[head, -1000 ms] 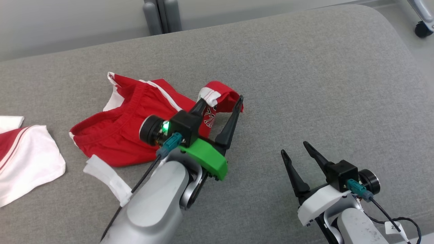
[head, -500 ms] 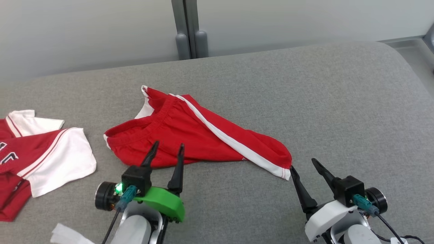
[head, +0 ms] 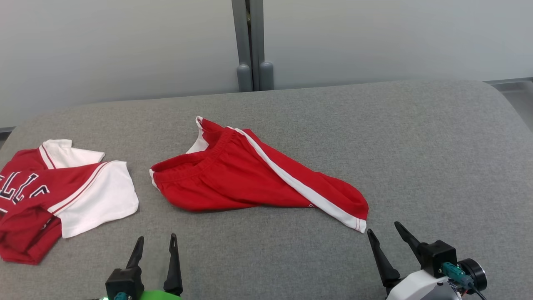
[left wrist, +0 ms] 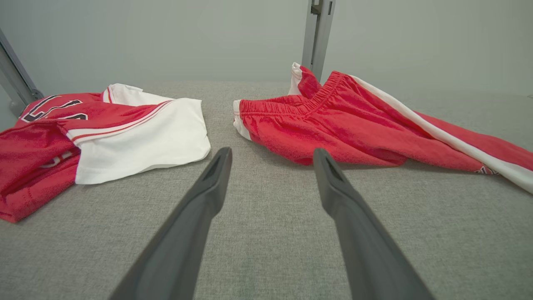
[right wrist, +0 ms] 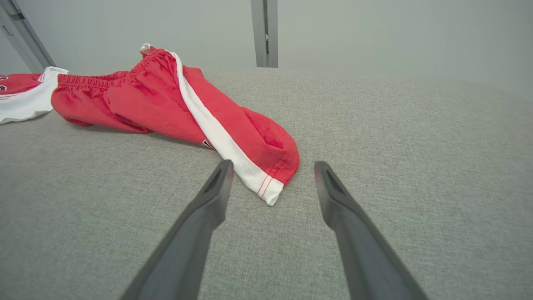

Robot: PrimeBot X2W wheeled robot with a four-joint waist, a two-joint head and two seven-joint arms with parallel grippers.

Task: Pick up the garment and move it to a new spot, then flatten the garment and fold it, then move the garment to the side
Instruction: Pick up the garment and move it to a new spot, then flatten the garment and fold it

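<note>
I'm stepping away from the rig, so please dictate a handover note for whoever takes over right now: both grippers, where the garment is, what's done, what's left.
Left gripper: open, empty, near the front edge, short of the garment.
Right gripper: open, empty, tips close to the garment's striped hem corner.
Garment: red with a white stripe, lying mid-cushion, stretched out but wrinkled.
A lettered red-and-white shirt lies apart at the left.
Done: the garment is set down and nothing is held.
Left, as it looks: flatten, fold, then move it aside.
</note>
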